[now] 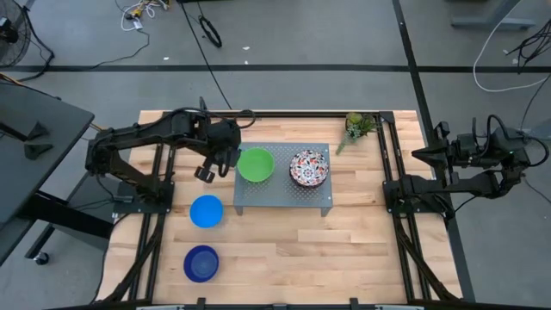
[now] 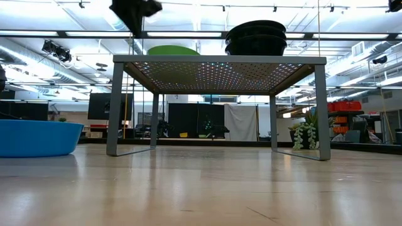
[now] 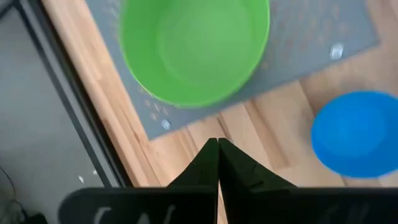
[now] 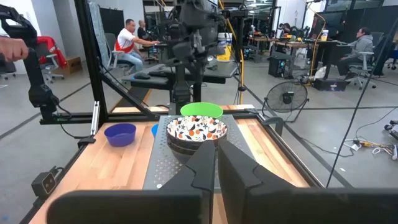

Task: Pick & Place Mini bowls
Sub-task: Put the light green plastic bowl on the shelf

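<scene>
A green bowl [image 1: 256,164] sits on the left half of the grey perforated stand [image 1: 284,198]. On the stand's right half is a stack of black bowls, the top one white inside with a red-and-blue floral pattern [image 1: 309,167]. A light blue bowl [image 1: 206,211] and a dark blue bowl [image 1: 201,263] rest on the wooden table, left of and nearer than the stand. My left gripper [image 1: 204,175] hangs shut just left of the stand's left edge, above the table, pointing steeply down. In its wrist view its fingers [image 3: 217,158] are empty, short of the green bowl [image 3: 193,50]. My right gripper [image 4: 216,149] waits shut at the table's right edge.
A small potted plant [image 1: 357,127] stands at the far edge beside the stand's far right corner. Black frame rails [image 1: 392,185] run along both sides of the table. Bare wood lies in front of the stand [image 1: 327,258]. People sit at desks in the room beyond [image 4: 130,37].
</scene>
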Robot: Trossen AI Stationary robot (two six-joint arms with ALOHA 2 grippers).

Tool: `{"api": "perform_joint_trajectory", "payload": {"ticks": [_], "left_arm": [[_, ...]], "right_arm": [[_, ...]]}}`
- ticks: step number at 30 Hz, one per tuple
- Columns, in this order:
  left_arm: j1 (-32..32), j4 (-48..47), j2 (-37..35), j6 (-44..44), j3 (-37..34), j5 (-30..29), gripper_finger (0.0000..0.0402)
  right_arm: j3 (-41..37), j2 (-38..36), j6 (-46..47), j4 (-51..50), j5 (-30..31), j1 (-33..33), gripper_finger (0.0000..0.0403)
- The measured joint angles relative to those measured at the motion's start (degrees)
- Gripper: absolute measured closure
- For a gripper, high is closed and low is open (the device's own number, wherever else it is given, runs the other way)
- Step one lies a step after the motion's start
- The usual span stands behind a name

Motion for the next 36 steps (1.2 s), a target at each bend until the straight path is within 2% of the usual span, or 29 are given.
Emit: {"api": "perform_joint_trajectory", "payload": {"ticks": [6,14,21,26,36], "left_arm": [[3.04,-0.31,0.04,0.90,-5.99,0.00,0.0398],[5.03,4.10,0.04,3.44,-11.73,-1.01,0.0399],[4.91,8.59,0.04,5.39,-12.00,-0.82,0.0400],[4.91,9.91,0.04,5.17,-12.00,3.93,0.0400],[4.60,13.90,0.04,4.74,-12.00,6.43,0.0401]], "right_arm": [[0.00,0.00,-0.01,0.01,0.02,0.00,0.0380],[0.00,0.00,0.00,-0.01,0.02,-0.01,0.0380],[0.00,0.00,0.01,0.01,0.00,0.00,0.0380],[0.00,0.00,0.01,0.01,0.01,-0.02,0.0380],[0.00,0.00,0.01,0.01,0.01,0.00,0.0380]]}}
